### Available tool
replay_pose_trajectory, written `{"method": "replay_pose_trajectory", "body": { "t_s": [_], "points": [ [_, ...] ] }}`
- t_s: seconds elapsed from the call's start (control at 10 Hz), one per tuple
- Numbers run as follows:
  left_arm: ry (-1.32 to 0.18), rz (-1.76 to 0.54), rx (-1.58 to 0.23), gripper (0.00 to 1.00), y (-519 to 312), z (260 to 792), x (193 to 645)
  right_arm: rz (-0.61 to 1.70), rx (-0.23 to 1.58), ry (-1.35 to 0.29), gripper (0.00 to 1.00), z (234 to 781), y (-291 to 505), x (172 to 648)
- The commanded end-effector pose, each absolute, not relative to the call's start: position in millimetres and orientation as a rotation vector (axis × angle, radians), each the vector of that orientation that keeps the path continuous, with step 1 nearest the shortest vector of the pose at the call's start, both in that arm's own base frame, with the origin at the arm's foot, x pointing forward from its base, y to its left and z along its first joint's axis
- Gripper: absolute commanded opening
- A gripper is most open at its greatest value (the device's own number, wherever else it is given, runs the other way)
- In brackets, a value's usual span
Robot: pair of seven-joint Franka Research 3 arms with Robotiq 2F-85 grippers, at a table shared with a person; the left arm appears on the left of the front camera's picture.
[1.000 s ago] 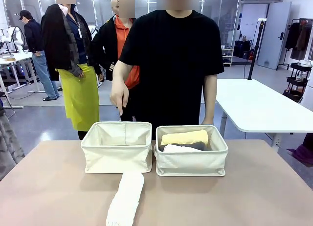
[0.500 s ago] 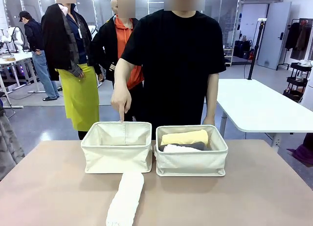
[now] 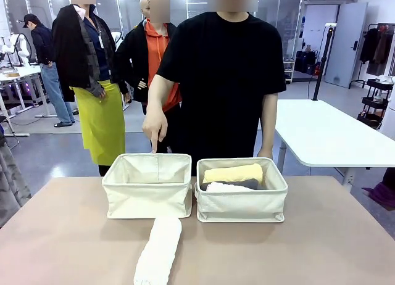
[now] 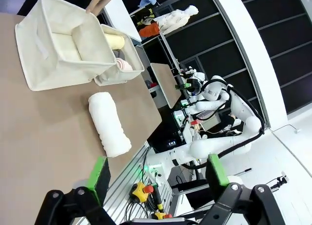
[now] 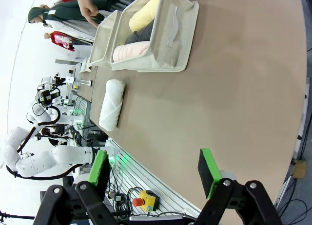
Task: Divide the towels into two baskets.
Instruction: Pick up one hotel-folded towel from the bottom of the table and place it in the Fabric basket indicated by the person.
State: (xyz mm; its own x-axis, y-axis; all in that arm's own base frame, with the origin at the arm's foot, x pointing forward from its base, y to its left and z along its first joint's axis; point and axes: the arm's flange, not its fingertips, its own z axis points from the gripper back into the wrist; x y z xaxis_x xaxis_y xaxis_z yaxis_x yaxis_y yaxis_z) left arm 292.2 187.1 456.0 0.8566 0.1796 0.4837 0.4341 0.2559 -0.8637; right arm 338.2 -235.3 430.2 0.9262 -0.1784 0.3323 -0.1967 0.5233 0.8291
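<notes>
A white towel [image 3: 159,248] lies on the table in front of the left basket [image 3: 148,202], whose inside looks empty. The right basket [image 3: 242,206] holds a pale yellow towel [image 3: 233,173], a dark grey towel [image 3: 244,184] and a cream-pink towel [image 3: 223,187]. A person's hand [image 3: 154,123] points a finger down over the left basket's far wall. My left gripper [image 4: 158,171] stands open, well short of the white towel [image 4: 109,123]. My right gripper [image 5: 154,170] is open too, far from the right basket [image 5: 170,47] and the white towel [image 5: 112,104].
The person stands against the table's far edge behind both baskets. Bare tabletop [image 3: 321,248] stretches to either side of the white towel. Other people and a second white table [image 3: 327,134] are in the background.
The person's pointing hand has shifted slightly right and lower over the left basket. The towels, baskets and right gripper have not moved; the left gripper has turned and shifted slightly.
</notes>
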Motion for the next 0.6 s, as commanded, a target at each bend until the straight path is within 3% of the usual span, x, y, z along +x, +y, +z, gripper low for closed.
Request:
{"method": "replay_pose_trajectory", "body": {
  "t_s": [0.0, 0.5],
  "points": [
    [-0.56, -0.203, -1.327, 1.0, 184.8, 457.9, 285.8, -0.01, 1.038, -0.394, 0.92, 434.5, -232.7, 334.9],
    [-0.56, -0.203, -1.327, 1.0, 184.8, 457.9, 285.8, -0.01, 1.038, -0.394, 0.92, 434.5, -232.7, 334.9]
  ]
}}
